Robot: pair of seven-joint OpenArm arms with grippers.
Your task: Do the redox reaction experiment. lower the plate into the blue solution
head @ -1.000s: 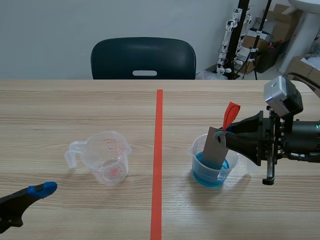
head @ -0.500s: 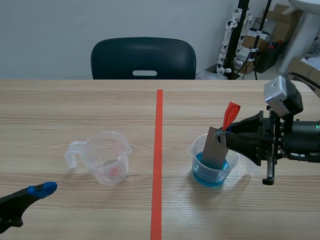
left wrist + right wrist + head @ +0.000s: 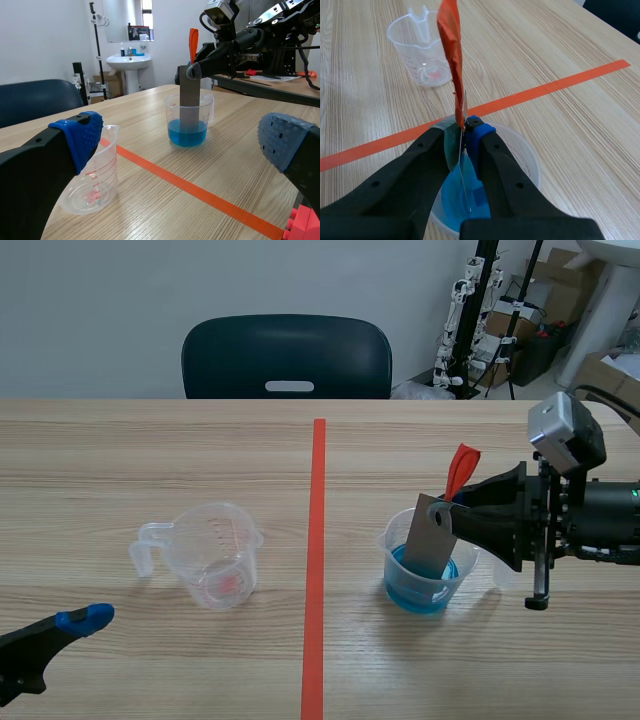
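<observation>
Right pincer [image 3: 445,508] pinched the thin plate [image 3: 430,538] at its top by the red tag [image 3: 461,468]; looked stiff and light, probably slippery wet. Left pincer [image 3: 182,134] gaped wide.

wood tabletop [image 3: 120,460] w/ red tape line down the middle; empty measuring cup [image 3: 215,558] left of it, cup of blue liquid [image 3: 425,595] right.

Right gripper [image 3: 447,510] matte black, thick tapered fingers [image 3: 417,170], grey camera box [image 3: 565,435] mounted behind it, left arm [image 3: 25,655] black too, dotted pads [image 3: 80,135] bright blue.
</observation>
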